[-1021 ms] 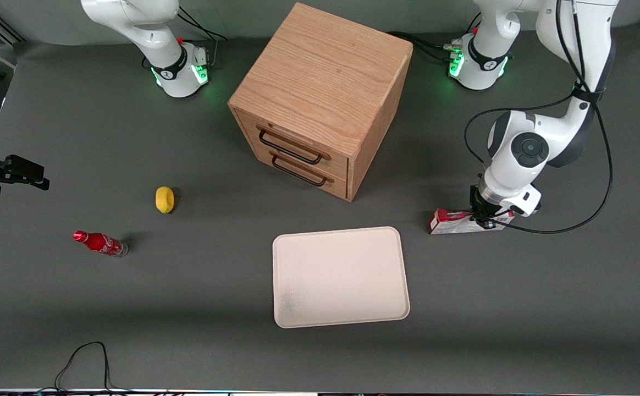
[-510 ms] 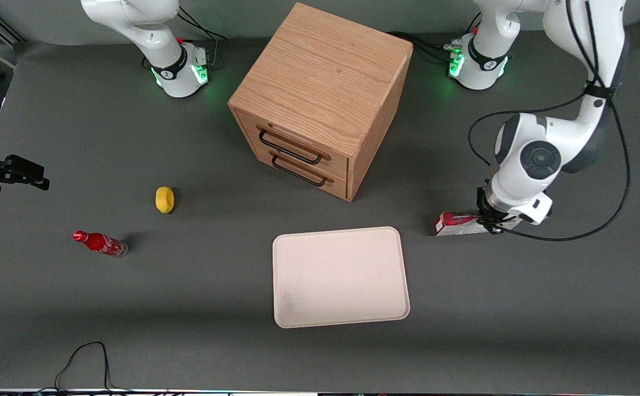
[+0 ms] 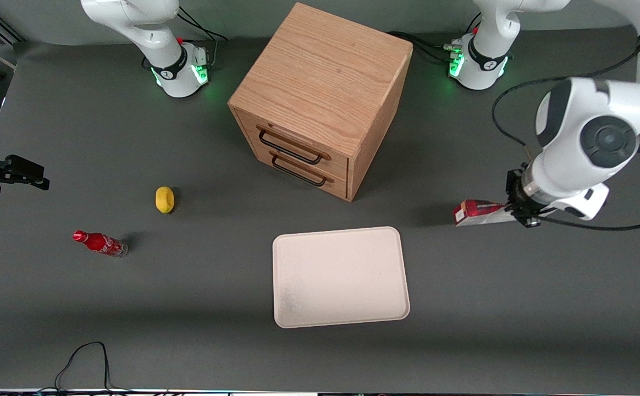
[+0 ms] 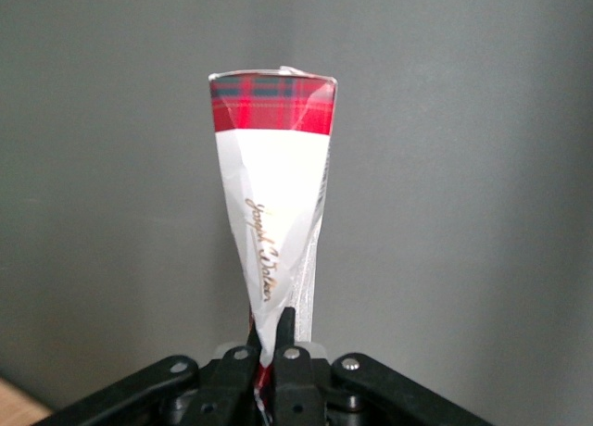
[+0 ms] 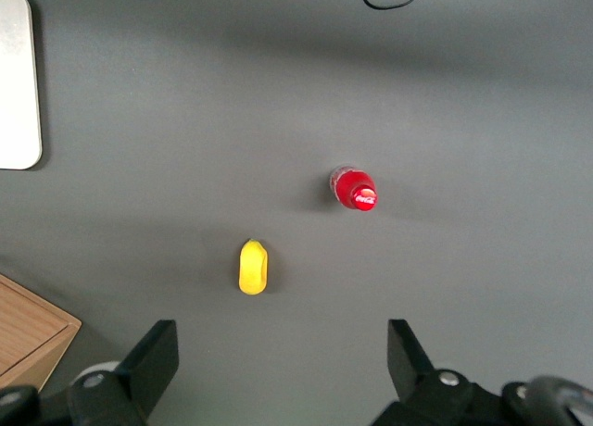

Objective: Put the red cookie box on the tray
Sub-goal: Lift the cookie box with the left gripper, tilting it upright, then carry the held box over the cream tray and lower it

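Note:
The red cookie box [image 3: 478, 212] is a slim red and white carton, held level in the air at the working arm's end of the table, with its shadow on the mat below it. My gripper [image 3: 521, 213] is shut on it near its middle. In the left wrist view the box [image 4: 273, 194] sticks out away from the shut gripper [image 4: 271, 338], white with a red plaid end, and its pinched middle is squeezed thin. The pale cream-pink tray [image 3: 341, 276] lies flat with nothing on it, nearer the front camera than the box and toward the table's middle.
A wooden two-drawer cabinet [image 3: 320, 99] stands farther from the camera than the tray. A yellow fruit-like object [image 3: 164, 199] and a small red soda bottle [image 3: 100, 243] lie toward the parked arm's end. A black cable [image 3: 83, 357] loops at the front edge.
The gripper has risen with the cookie box and carried it off the mat, drifting toward the working arm's end of the table. Nothing else moved.

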`<control>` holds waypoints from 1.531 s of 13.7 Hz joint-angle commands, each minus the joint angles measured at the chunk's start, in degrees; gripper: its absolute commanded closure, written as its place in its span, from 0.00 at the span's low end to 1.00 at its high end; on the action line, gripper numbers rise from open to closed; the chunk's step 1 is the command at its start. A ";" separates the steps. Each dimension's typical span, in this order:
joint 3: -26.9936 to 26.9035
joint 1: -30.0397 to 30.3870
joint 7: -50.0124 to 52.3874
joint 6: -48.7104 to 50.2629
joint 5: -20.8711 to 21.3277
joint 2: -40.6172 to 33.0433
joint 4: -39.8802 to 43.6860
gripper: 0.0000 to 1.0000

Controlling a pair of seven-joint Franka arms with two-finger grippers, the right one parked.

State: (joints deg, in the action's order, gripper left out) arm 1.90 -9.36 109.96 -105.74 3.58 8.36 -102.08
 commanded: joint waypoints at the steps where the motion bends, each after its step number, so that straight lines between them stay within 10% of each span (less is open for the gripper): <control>1: 0.21 0.31 -2.03 7.89 -1.39 -2.91 4.50 1.00; 12: 0.82 -0.74 -5.17 8.72 -3.24 3.49 15.94 1.00; 21: 1.53 -8.82 -45.67 6.35 -3.23 15.25 27.97 1.00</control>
State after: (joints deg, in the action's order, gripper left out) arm 4.14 -15.70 72.16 -98.94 0.55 18.99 -80.29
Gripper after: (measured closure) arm 0.969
